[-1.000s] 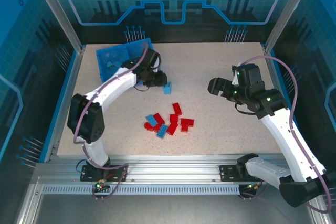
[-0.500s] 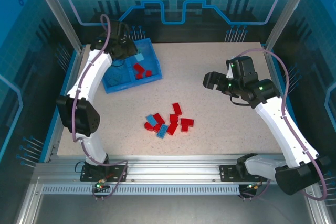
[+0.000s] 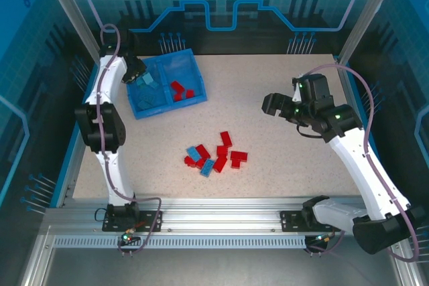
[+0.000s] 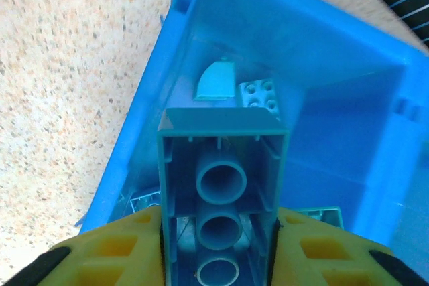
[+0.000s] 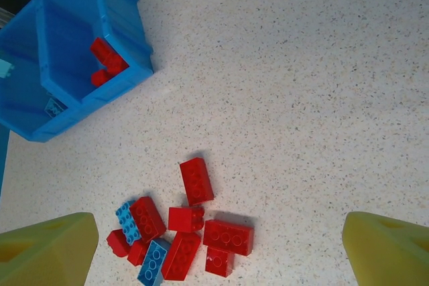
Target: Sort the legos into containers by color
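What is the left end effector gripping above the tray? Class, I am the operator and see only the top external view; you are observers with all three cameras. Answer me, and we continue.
Observer: The left end effector clamps a light blue brick; its hollow underside, with round tubes, faces the wrist camera.
Operator: What lies in the tray beneath it?
Observer: Inside the tray, beyond the held brick, lie a pale curved piece and a small four-stud brick.
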